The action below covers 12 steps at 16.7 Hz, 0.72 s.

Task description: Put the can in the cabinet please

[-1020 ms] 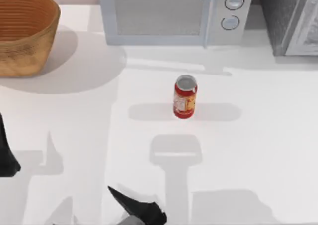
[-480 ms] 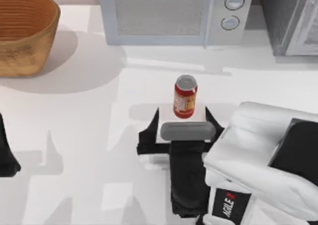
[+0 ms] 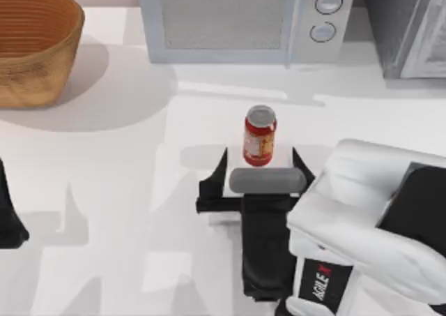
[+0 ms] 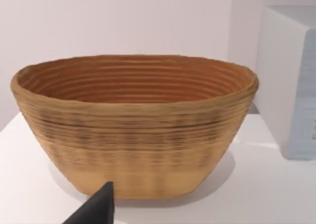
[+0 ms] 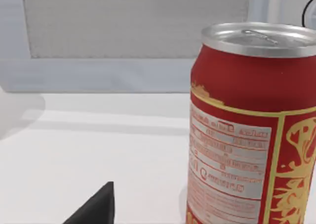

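Note:
The can (image 3: 260, 136) is red with a silver top and a yellowish label. It stands upright mid-table, in front of the microwave. My right gripper (image 3: 260, 157) reaches in from the near edge and is open, one fingertip on either side of the can's base without touching it. In the right wrist view the can (image 5: 252, 130) looms close, beside one dark fingertip (image 5: 96, 209). The cabinet (image 3: 408, 26), dark grey and speckled with a pale door panel, stands at the far right corner. My left arm (image 3: 8, 215) is parked at the left edge.
A white microwave (image 3: 244, 19) with two round knobs stands at the back, behind the can. A woven basket (image 3: 35, 44) sits at the far left, and the same basket (image 4: 133, 125) faces the left wrist camera. Bare table lies between the can and the cabinet.
My right arm came in from the near edge and moved forward, bringing its open fingers up on either side of the can. The can and left arm have not moved.

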Tool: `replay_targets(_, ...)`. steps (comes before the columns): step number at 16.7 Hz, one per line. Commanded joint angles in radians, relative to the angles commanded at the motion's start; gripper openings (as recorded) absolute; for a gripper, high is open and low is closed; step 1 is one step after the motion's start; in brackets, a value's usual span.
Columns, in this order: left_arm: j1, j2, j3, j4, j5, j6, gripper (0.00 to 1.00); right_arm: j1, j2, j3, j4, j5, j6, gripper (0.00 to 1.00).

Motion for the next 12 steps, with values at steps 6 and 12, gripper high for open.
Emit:
replay_targets(6, 0.000, 0.000, 0.000, 0.000, 0.000, 0.000, 1.00, -0.102, 0.031, 0.132, -0.098, -0.100, -0.001, 1.00)
replay_targets(12, 0.000, 0.000, 0.000, 0.000, 0.000, 0.000, 1.00, -0.128, 0.039, 0.166, -0.123, -0.126, -0.001, 1.00)
